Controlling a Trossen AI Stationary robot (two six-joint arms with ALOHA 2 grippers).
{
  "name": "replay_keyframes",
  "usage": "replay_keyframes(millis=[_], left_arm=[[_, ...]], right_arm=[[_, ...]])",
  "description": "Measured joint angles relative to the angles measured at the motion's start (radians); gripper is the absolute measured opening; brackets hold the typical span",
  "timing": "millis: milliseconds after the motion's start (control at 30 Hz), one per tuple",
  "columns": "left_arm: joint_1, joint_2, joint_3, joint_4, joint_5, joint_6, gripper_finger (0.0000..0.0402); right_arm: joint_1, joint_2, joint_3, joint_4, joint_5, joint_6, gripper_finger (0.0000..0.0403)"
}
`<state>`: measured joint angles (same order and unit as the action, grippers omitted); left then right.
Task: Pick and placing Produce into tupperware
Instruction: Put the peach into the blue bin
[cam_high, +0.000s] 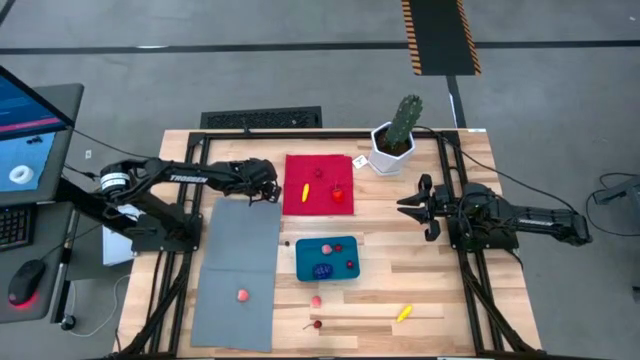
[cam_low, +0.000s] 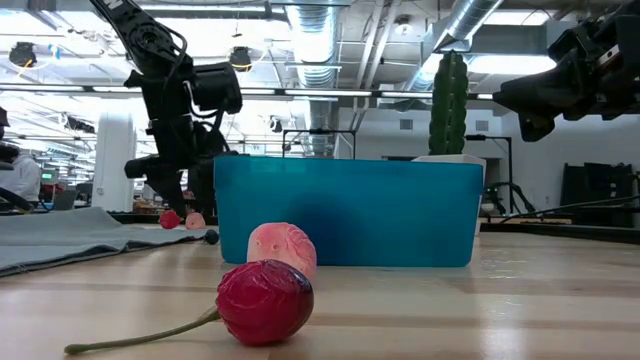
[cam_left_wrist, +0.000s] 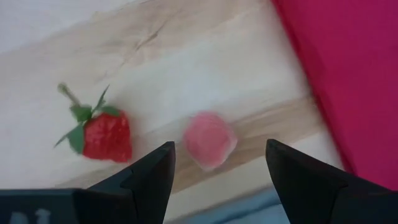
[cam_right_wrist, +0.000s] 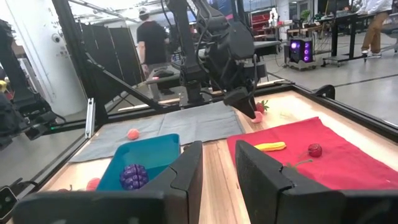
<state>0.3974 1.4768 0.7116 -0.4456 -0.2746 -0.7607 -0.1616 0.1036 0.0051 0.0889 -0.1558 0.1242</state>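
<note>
Teal plastic sits at the middle of the table: the tupperware (cam_high: 328, 259), just in front of the red cloth (cam_high: 318, 184), with a dark blue-purple cluster (cam_high: 322, 270) inside it alongside a pink piece (cam_high: 327, 248) and a small red one (cam_high: 350, 264). Over on the far left side, the left gripper (cam_high: 272, 190) hangs low over the bare wood between the grey mat (cam_high: 238, 270) and the cloth's edge, fingers spread wide and holding nothing. Look through its wrist camera and there they are: a pink piece of produce (cam_left_wrist: 209, 139) lying right between the two dark fingertips (cam_left_wrist: 149, 180), and a strawberry (cam_left_wrist: 107, 135) with its green leaves just beside it, both on the wood, the cloth running along one side.

Across the table the right gripper (cam_high: 408, 207) hovers above the boards near the cactus in its white pot (cam_high: 394, 140), fingers partly parted with a gap between them, nothing in them.

Plenty of produce lies scattered: a yellow banana-like piece (cam_high: 304, 191) and a red piece (cam_high: 338, 194) on the cloth, a pink piece (cam_high: 242, 295) on the grey mat, another pink piece (cam_low: 281, 249) and a cherry with its stem (cam_low: 264, 301) on the wood in front of the container, and a yellow piece (cam_high: 403, 313) nearer the front right.
</note>
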Motion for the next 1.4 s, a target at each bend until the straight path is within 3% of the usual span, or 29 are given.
replay_keyframes(millis=[367,700,900,1400], left_arm=[[0.023,0.015,0.0,0.002,0.002,0.015,0.0232],[0.028,0.015,0.0,0.002,0.016,0.018,0.0149],[0.041,0.015,0.0,0.014,0.07,0.041,0.012],[0.045,0.014,-0.001,0.041,0.072,0.14,0.0098]], right_arm=[[0.0,0.0,0.0,0.0,0.0,0.0,0.0118],[0.0,0.0,0.0,-0.004,0.0,0.0,0.0118],[0.0,0.0,0.0,-0.007,0.0,0.0,0.0118],[0.0,0.0,0.0,-0.008,0.0,0.0,0.0118]])
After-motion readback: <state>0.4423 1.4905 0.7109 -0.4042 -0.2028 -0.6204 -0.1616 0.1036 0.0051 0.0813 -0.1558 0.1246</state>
